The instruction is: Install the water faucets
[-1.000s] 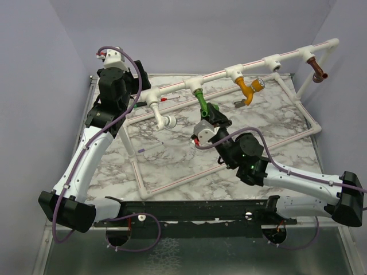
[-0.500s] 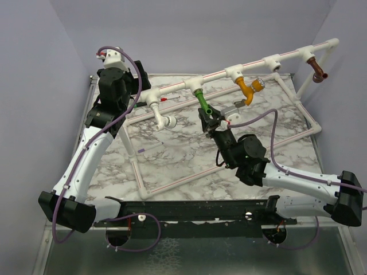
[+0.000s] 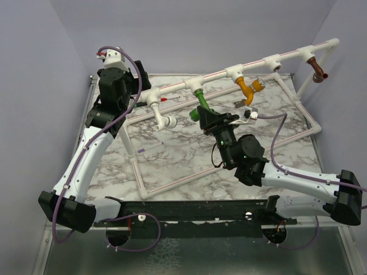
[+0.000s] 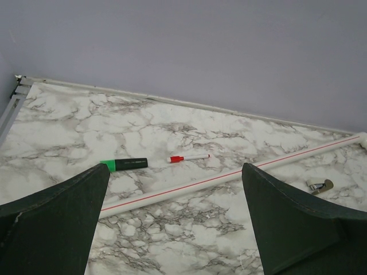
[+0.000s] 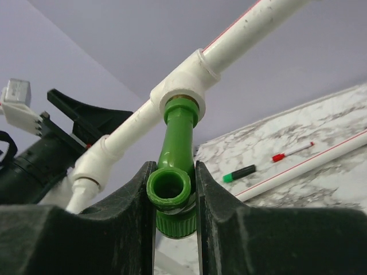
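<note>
A green water faucet (image 3: 200, 101) hangs from a tee on the raised white red-striped pipe (image 3: 218, 74). My right gripper (image 3: 205, 117) is shut on its lower end. In the right wrist view the green faucet (image 5: 177, 143) sits squeezed between both fingers of the right gripper (image 5: 175, 197), its open mouth facing the camera. On the same pipe hang a white faucet (image 3: 161, 115), an orange-yellow faucet (image 3: 246, 89) and a brown faucet (image 3: 317, 70). My left gripper (image 3: 139, 86) is at the back left, and the left wrist view shows this gripper (image 4: 175, 220) open and empty above the table.
A white pipe frame (image 3: 172, 184) lies on the marble table. Near the back wall lie a green-capped marker (image 4: 124, 165), a red-capped pen (image 4: 189, 157), a long striped pipe (image 4: 229, 177) and a small metal piece (image 4: 319, 185). Walls close in on three sides.
My right wrist has rolled around while shut on the green faucet, turning its lower end so the spout now points right. The left arm has not moved.
</note>
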Tool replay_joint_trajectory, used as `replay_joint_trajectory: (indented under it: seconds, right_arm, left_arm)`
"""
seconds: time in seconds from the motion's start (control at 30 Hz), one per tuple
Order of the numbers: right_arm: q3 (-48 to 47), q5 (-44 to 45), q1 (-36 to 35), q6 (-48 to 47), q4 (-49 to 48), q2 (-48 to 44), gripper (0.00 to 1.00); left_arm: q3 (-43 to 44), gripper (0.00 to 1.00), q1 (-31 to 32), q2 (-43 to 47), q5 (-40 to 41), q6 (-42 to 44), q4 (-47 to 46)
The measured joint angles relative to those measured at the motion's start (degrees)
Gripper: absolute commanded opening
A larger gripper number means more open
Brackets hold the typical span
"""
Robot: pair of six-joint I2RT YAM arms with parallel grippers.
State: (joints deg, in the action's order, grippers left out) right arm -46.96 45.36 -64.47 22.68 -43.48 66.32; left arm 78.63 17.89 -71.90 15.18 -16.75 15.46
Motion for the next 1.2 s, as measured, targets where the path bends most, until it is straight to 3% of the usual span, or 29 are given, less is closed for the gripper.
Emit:
replay_joint_trajectory:
  seconds: [0.3, 0.6, 1.07, 1.2]
  right_arm:
    - [-2.9, 4.0, -0.1, 30.3, 11.5, -1.2, 0.01]
    - [-5.3, 5.0, -0.1, 47.4, 19.8, -1.6, 0.01]
    - [-6.1, 5.0, -0.1, 52.7, 24.9, -2.6, 0.42]
    - [-6.1, 4.9, -0.1, 53.2, 26.4, -3.6, 0.48]
  left_arm:
    - [0.0, 0.99, 0.0, 0.0, 0.0, 0.0, 0.0]
    - [0.0, 0.99, 0.0, 0.0, -0.1, 0.0, 0.0]
    - [0.0, 0.99, 0.1, 0.0, -0.2, -0.1, 0.1]
    - [0.0, 0.99, 0.1, 0.1, -0.1, -0.1, 0.1]
